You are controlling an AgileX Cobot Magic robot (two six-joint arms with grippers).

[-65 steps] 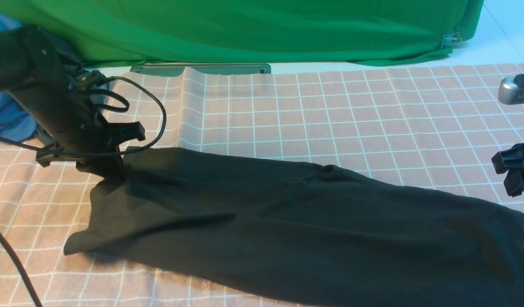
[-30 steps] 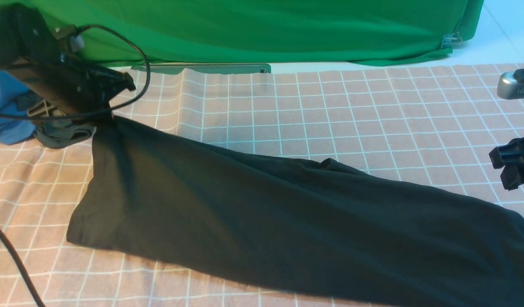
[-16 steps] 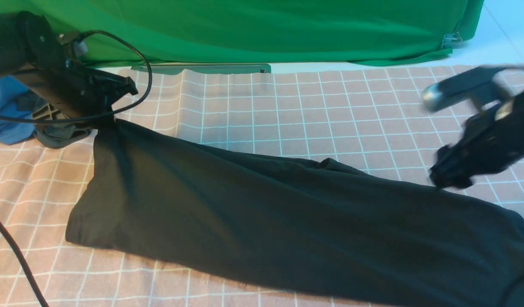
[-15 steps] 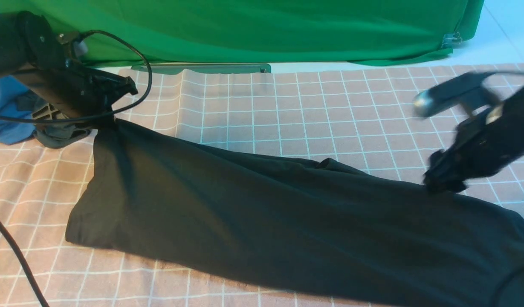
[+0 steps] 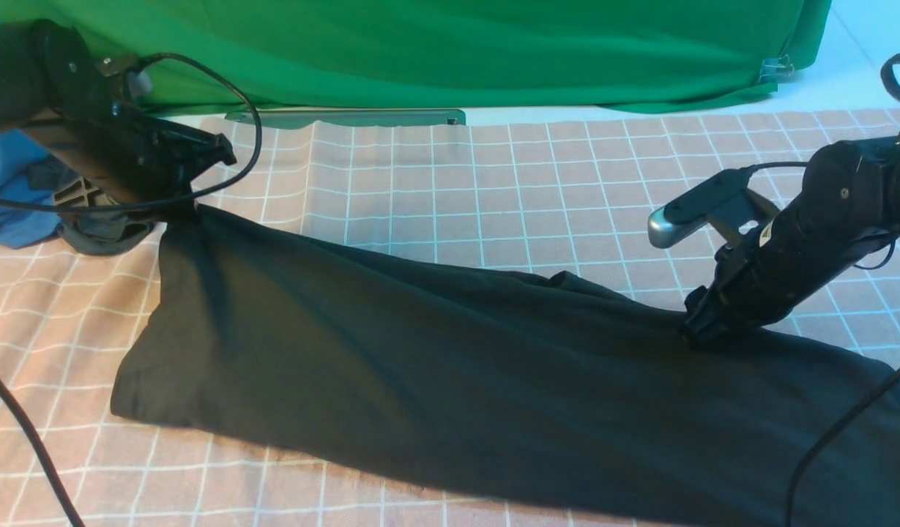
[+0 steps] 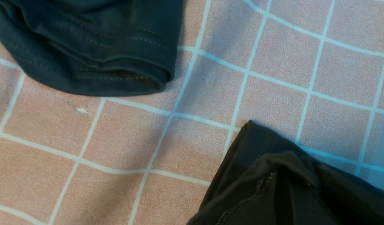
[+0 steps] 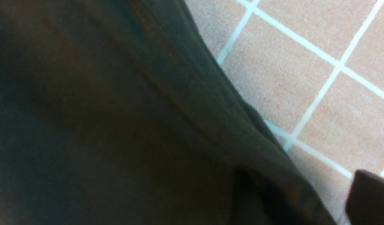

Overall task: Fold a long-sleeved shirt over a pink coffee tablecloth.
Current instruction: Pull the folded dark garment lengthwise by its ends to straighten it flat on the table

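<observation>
- Shirt [image 5: 450, 380] lay on the tablecloth [image 5: 537, 190] as a long black band. It ran from the left of the front frame to the lower right, where the frame edge cut it off.
- At upper left of the front frame the left gripper [image 5: 180, 208] was clamped tight on the far left corner of the shirt. The fabric rose from the tablecloth in a taut ridge up to it.
- Its tips were lost among black fabric and black housing in the front frame. The left wrist frame showed none of them, only a bunched, stitched corner of shirt [image 6: 288, 187] at lower right.
- At mid right of the front frame the right gripper [image 5: 695, 333] pointed down, its tip touching the shirt's far edge.
- Its jaws stood open, not yet clamped on any fabric, though it was black on black in the front frame.
- The right wrist frame was blurred. One dark finger [image 7: 370, 197] showed at lower right, just off the shirt's edge [image 7: 210, 93], and the other could not be made out.
- A grey garment [image 5: 102, 234] lay bunched just beside the left gripper, partly hidden by the left arm [image 5: 47, 95]. Its hem [image 6: 92, 47] filled the upper left of the left wrist frame, apart from the shirt corner.
- A blue garment [image 5: 10, 190] sat at the far left, cut off by the frame and the arm.
</observation>
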